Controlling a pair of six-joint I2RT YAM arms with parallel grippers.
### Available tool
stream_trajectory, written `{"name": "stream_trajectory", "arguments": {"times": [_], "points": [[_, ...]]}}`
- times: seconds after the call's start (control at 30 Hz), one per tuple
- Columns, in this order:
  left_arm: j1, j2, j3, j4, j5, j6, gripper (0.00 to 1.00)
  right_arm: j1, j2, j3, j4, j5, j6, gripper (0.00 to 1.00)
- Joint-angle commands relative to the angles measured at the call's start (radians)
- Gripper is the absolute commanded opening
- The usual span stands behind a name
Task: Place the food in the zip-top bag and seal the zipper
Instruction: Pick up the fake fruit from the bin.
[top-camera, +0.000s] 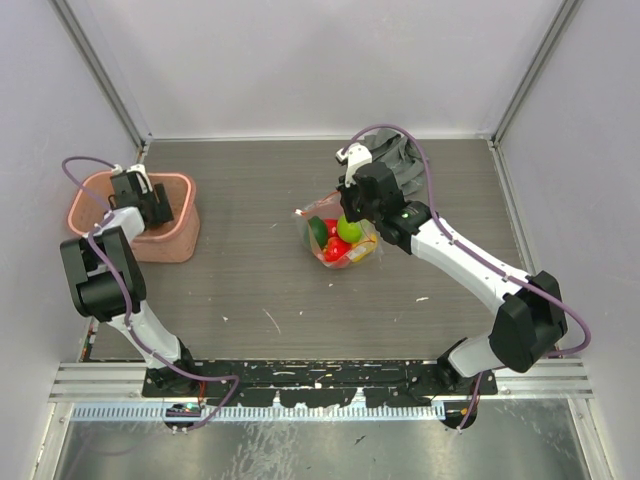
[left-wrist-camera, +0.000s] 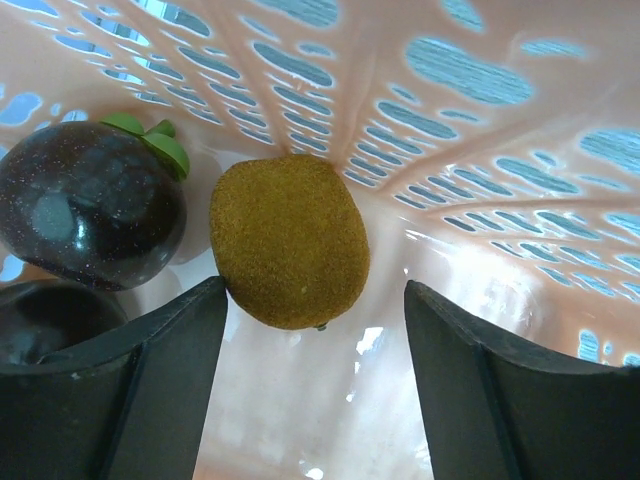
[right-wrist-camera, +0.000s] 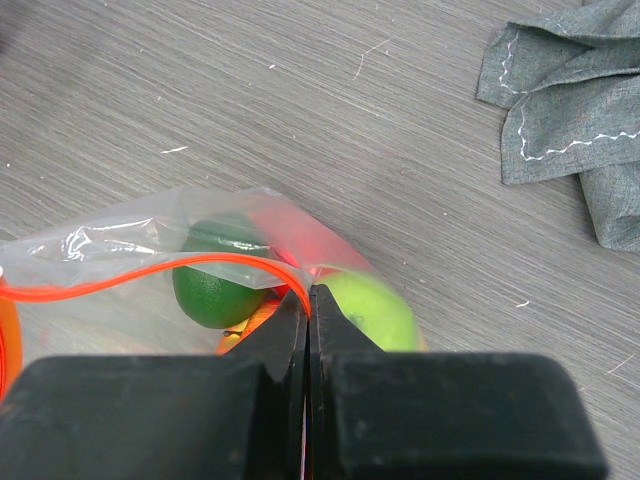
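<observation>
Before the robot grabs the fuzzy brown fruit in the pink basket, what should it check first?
1. Is the left gripper open: ok.
2. Is the brown fruit lined up between its fingers: ok, slightly off-centre.
3. Are the dark purple fruits clear of the fingers: cannot tell; they sit close beside one.
4. Is the right gripper shut on the zipper of the zip-top bag: ok.
5. Is the bag mouth open wide enough: cannot tell.
6. Is all the food bagged: not ok; three fruits lie in the pink basket.
</observation>
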Motion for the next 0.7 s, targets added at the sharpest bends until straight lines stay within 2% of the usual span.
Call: {"name": "stream_trajectory", "arguments": {"times": [0.0, 0.13, 0.3, 0.47, 0.67], "points": [[0.002, 0.007, -0.001, 0.083, 0.052, 0.042, 0.71, -0.006, 0.004, 0.015, 0.063, -0.013, 0.002, 0.04], [0.002, 0.007, -0.008, 0.094, 0.064, 0.052, 0.65, -0.006, 0.003, 0.015, 0.063, -0.013, 0.002, 0.04], [0.003, -0.006, -0.028, 0.135, 0.066, 0.048, 0.63, -0.007, 0.005, 0.015, 0.063, -0.014, 0.001, 0.04], [0.003, 0.007, -0.038, 0.184, 0.039, 0.044, 0.69, -0.006, 0.007, 0.015, 0.063, -0.014, 0.002, 0.04], [0.002, 0.058, -0.017, 0.187, 0.041, 0.066, 0.71, -0.006, 0.014, 0.017, 0.062, -0.02, 0.001, 0.04]]}}
